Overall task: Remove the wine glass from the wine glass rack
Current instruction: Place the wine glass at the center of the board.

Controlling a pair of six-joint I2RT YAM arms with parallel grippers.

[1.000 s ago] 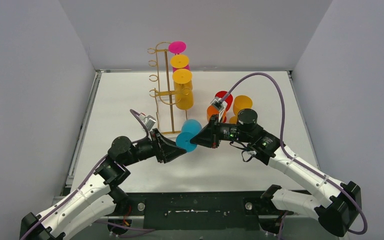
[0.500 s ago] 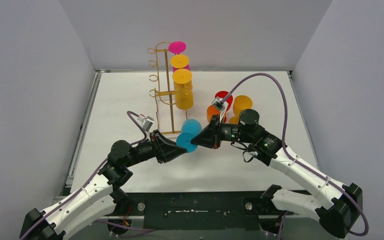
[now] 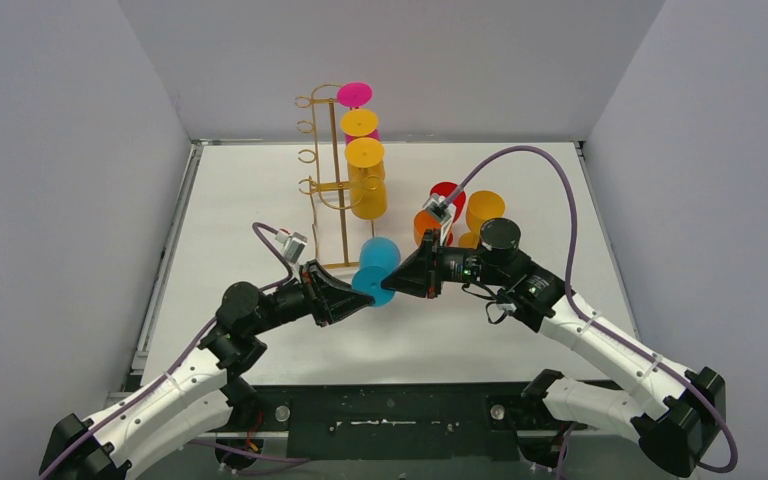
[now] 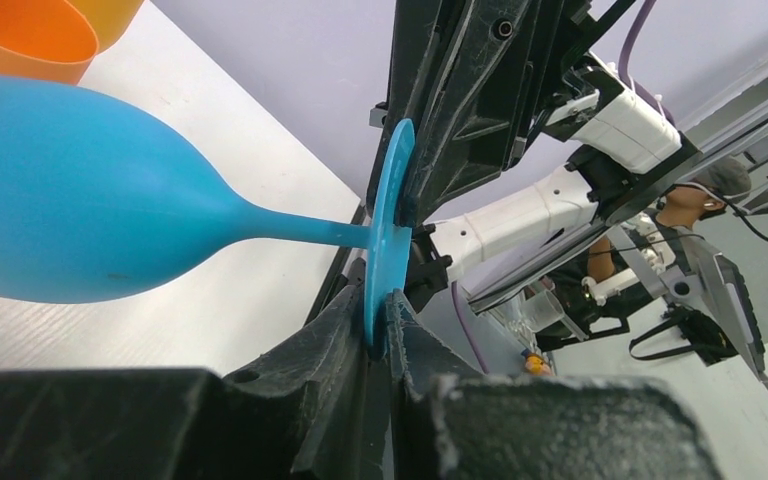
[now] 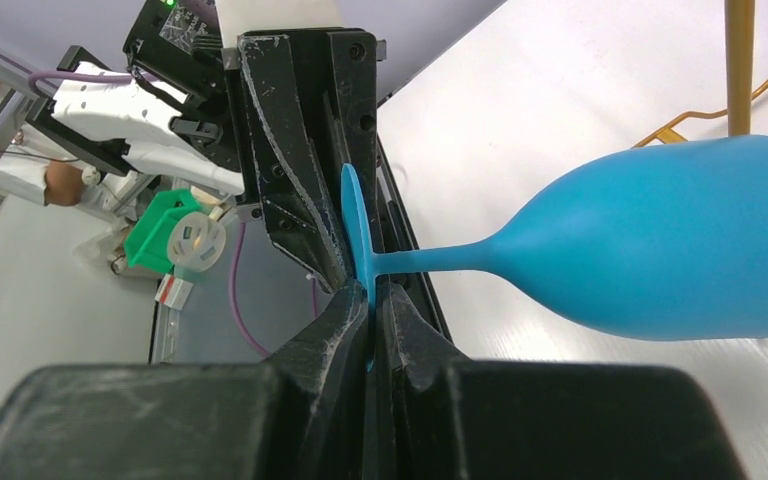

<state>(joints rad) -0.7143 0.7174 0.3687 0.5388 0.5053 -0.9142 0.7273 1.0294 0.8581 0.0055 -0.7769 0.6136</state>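
Top external view puts the blue wine glass [image 3: 378, 262] off the rack [image 3: 332, 190]. It is held on its side in the air just in front of the rack's looped base, with the bowl toward the rack and the round foot turned toward the near edge of the counter [image 3: 240, 200]. I have it held from both sides. My left tool [image 3: 360, 298] comes in from the left and my right tool [image 3: 393, 281] from the right, and the two meet at the foot. In the left wrist view the foot shows edge-on as a thin blue disc, its lower rim pinched tight between my left tool's fingers [image 4: 345, 320], and the stem runs off left to the bowl. The right tool sits directly opposite, closed on the far part of the same disc. The right wrist view mirrors this, with the right tool's fingers [image 5: 345, 310] narrowed down onto the rim of the foot, the stem leading right to the bowl, and the left tool facing it across the disc. The bowl does not touch the counter. Beyond the bowl the rack's gold post and a curl of its base wire stand on the white surface. On the rack a pink glass [image 3: 354, 95] and two yellow glasses [image 3: 364, 153] hang with their feet uppermost. Right of the rack and behind my right arm, a red glass [image 3: 448, 193], an orange glass [image 3: 423, 226] and an amber glass [image 3: 484, 210] sit close together.
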